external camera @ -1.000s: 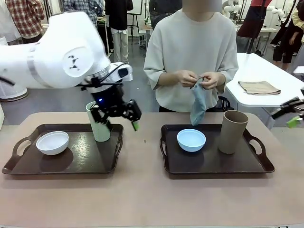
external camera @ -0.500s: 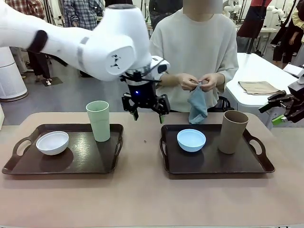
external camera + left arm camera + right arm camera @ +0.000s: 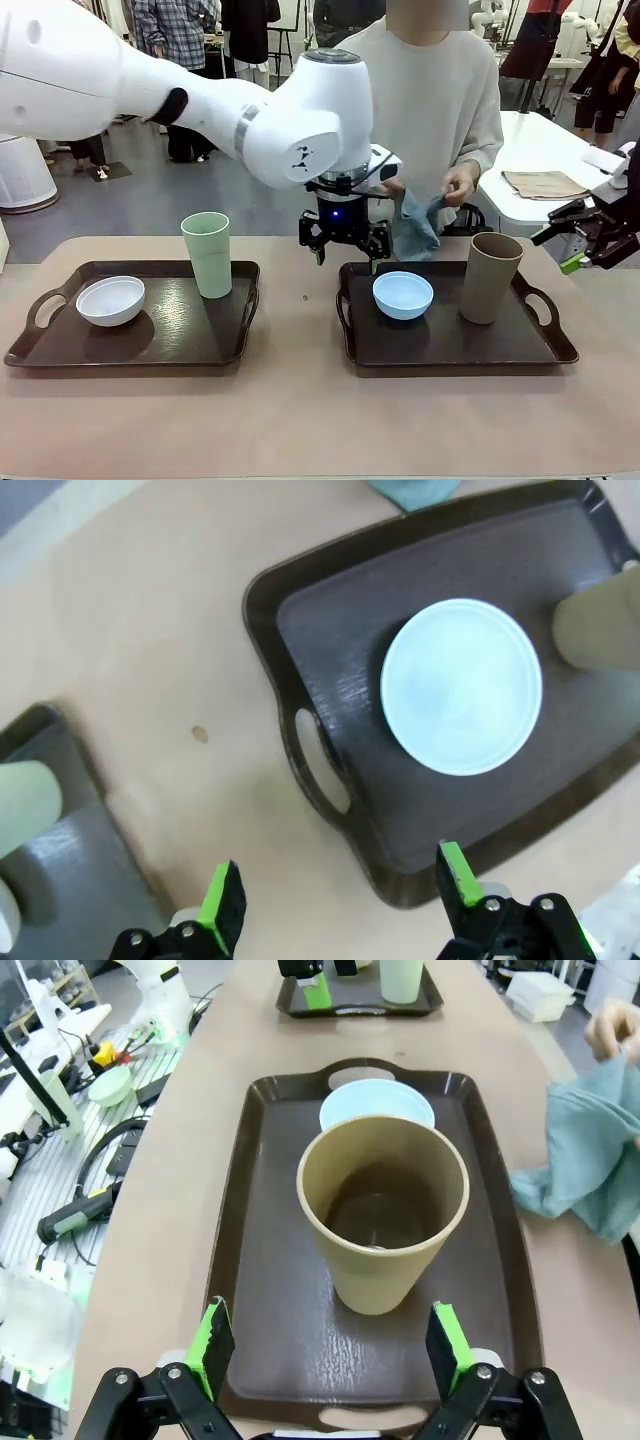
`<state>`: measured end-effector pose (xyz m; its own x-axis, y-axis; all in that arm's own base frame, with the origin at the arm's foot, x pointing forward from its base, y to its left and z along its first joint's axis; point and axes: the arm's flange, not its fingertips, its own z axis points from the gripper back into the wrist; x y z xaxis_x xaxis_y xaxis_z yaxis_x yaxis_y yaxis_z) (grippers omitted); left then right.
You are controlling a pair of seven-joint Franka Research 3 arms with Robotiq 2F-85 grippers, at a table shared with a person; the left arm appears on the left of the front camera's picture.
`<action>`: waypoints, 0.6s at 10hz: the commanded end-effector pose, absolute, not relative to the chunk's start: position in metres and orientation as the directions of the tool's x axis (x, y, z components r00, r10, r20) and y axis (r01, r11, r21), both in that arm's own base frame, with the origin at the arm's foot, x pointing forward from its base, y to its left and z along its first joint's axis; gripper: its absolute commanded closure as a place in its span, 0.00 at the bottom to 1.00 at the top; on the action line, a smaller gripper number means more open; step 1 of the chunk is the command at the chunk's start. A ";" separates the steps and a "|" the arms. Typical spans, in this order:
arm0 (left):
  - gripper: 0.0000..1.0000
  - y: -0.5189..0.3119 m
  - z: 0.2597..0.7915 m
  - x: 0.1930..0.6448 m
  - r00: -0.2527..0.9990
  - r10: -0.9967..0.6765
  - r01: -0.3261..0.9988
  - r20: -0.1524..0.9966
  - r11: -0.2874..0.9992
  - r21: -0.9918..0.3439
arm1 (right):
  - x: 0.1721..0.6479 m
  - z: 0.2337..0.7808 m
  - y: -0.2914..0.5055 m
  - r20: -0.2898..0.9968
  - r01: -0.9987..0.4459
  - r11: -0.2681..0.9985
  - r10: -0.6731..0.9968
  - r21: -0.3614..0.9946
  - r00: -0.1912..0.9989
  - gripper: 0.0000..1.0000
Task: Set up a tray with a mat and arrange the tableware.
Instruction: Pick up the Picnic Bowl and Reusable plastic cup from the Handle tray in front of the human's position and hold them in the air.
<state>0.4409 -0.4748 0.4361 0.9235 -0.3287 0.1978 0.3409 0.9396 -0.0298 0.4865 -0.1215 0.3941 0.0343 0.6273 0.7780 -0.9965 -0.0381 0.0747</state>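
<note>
Front view. Finds the left pincer (image 3: pixel 350 258) spread wide and empty, hanging above the far left corner of the right-hand tray (image 3: pixel 450 348), on the right half of the tabletop (image 3: pixel 300 420). Places the light blue bowl (image 3: pixel 403 294) just below and to the right of it, toward the near edge. Places the tan tumbler (image 3: pixel 490 277) upright beside that bowl, long axis vertical, nearer the right pincer (image 3: pixel 556 250), which is likewise spread and empty, off the right edge. Notes a blue-grey cloth (image 3: pixel 418 228), likely the mat, in the person's hand (image 3: pixel 462 182) beyond the far edge.

Left wrist view. Looks straight down: light blue bowl (image 3: pixel 462 687) ahead of the left pincer (image 3: pixel 340 880) and offset to one side. Round, shallow, empty, seated in the right-hand tray (image 3: pixel 330 630).

Right wrist view. Sets the tan tumbler (image 3: pixel 383 1210) dead ahead of the right pincer (image 3: pixel 330 1338), centred on the gap between the open fingers. Mouth up, empty, matte, slightly tapered. Judges the right arm better placed for the tumbler, the left for the bowl.
</note>
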 end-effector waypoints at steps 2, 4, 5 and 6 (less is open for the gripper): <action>0.00 -0.498 0.420 0.453 0.905 -0.382 0.382 0.187 0.923 0.035 | 0.498 0.376 -0.113 0.771 -0.997 -0.015 0.635 0.078 0.050 0.00; 0.00 -0.507 0.407 0.455 0.898 -0.402 0.399 0.180 0.915 0.058 | 0.502 0.367 -0.100 0.761 -0.996 -0.021 0.647 0.083 0.050 0.00; 0.00 -0.509 0.403 0.458 0.893 -0.410 0.406 0.185 0.912 0.061 | 0.506 0.361 -0.094 0.765 -0.995 -0.025 0.642 0.096 0.058 0.00; 0.00 -0.509 0.398 0.460 0.893 -0.412 0.409 0.179 0.911 0.056 | 0.508 0.356 -0.092 0.766 -0.993 -0.027 0.640 0.111 0.068 0.00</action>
